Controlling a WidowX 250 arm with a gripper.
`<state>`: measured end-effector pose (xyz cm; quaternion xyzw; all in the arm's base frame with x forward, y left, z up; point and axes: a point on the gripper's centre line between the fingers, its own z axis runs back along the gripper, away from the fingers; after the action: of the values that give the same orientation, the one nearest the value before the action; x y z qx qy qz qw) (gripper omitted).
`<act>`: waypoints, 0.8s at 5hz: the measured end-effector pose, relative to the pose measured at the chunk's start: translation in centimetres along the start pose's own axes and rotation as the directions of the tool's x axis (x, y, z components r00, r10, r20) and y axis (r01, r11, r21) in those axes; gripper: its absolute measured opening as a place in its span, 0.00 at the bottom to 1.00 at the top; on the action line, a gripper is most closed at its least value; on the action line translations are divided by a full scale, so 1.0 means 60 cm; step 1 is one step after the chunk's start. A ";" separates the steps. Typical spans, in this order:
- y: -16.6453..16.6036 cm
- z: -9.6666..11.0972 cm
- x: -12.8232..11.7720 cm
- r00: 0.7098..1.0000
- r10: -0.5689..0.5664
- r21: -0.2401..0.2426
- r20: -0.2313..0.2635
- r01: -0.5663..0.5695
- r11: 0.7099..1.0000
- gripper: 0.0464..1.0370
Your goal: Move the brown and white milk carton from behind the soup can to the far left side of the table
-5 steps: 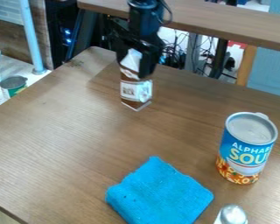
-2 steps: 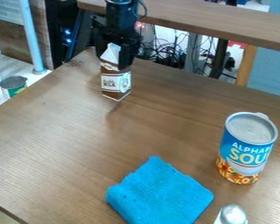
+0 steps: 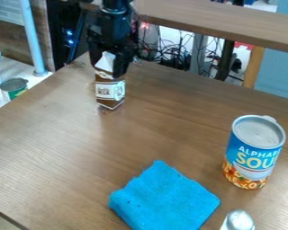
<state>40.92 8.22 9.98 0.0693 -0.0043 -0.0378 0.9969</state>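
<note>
I count two cans: one soup can (image 3: pixel 253 155) on the right, one green-labelled can (image 3: pixel 14 88) off at far left. Then there's one milk carton (image 3: pixel 110 91), far side, one blue cloth (image 3: pixel 164 197) and one silver-topped container (image 3: pixel 239 220), both near.

Tool (image 3: pixel 112 67) gripping brown milk carton (image 3: pixel 110 92); blue cloth (image 3: pixel 164 197), soup can (image 3: pixel 253 152) on wooden table (image 3: pixel 68 148).
</note>
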 end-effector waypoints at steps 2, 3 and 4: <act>0.024 -0.006 -0.003 1.000 0.004 0.030 0.003 -0.004 1.000 0.84; 0.022 -0.005 -0.010 1.000 0.003 0.025 -0.020 -0.003 1.000 0.98; 0.012 -0.004 -0.014 0.999 -0.004 -0.008 -0.039 0.004 1.000 0.97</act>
<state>40.12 9.01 9.83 0.0660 0.0153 -0.0385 0.9970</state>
